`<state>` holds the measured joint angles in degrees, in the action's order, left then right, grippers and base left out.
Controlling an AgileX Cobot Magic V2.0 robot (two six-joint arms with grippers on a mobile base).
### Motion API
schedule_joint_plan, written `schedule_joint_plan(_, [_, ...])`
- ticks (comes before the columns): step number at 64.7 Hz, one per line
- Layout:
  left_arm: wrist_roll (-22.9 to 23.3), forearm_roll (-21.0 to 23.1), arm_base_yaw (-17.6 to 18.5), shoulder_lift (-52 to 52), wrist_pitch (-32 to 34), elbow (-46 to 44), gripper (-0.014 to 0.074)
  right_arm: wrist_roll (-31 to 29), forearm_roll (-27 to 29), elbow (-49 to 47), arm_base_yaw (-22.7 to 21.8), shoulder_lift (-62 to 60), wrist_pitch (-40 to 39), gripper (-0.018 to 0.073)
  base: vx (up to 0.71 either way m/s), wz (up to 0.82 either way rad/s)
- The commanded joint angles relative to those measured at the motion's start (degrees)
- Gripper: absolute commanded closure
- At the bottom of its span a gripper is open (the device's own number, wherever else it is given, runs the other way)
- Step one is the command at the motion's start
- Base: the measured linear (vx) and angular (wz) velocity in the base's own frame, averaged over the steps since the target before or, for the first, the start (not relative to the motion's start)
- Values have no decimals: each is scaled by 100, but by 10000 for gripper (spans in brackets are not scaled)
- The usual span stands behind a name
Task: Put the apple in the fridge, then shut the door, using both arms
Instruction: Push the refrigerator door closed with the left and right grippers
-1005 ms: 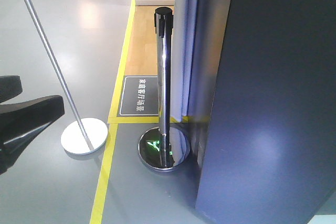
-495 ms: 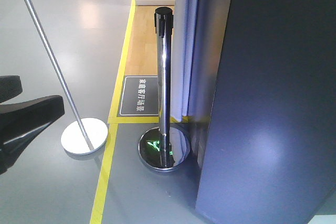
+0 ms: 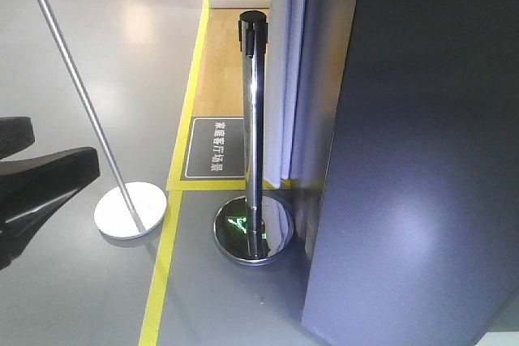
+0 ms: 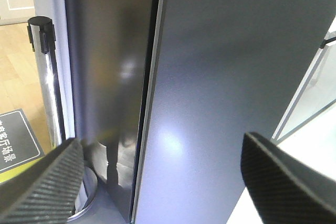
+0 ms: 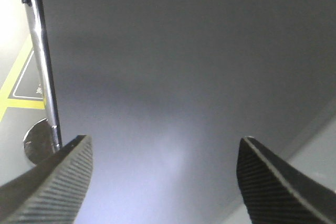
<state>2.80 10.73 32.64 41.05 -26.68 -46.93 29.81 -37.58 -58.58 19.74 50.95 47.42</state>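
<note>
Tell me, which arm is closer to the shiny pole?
Left, probably. The pole looks thick beside the left gripper; from the right gripper it looks thinner, farther off.

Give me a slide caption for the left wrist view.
Open left gripper facing the fridge's dark grey door, with a chrome barrier post standing at the left.

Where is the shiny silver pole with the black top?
In the front view the pole stands near the middle, on its round shiny base, just left of the big dark grey fridge and right of the yellow floor line.
</note>
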Motion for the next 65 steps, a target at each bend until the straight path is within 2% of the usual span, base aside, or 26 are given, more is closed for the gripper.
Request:
schedule_joint_plan(1, [64,86,10,-16,371,-134,16,335,-682,-278,-18,338,-528,13,0,0])
schedule_joint_plan(14, [64,86,10,-16,371,-134,16,1691,-1711,-514,-101,1099,-579,13,0,0])
schedule_joint_plan(17, [64,86,10,-16,371,-134,16,1963,-1838,-594,-317,1268,-629,13,0,0])
schedule_joint_plan(23, [64,86,10,-16,371,-134,16,2249,-1719,-715,-866,1592,-905,13,0,0])
schedule_joint_plan(29, [64,86,10,-16,367,-134,16,2219,-1479,-732,-1323,1800,-1383,13,0,0])
schedule_joint_plan(49, [64,86,10,-16,371,-134,16,2208,-813,-732,-2353,2554,-2958,14,0,0])
schedule_joint_plan(65, [64,86,10,-16,370,-134,16,2201,-626,-910,-2760,3238,-3952,31,0,0])
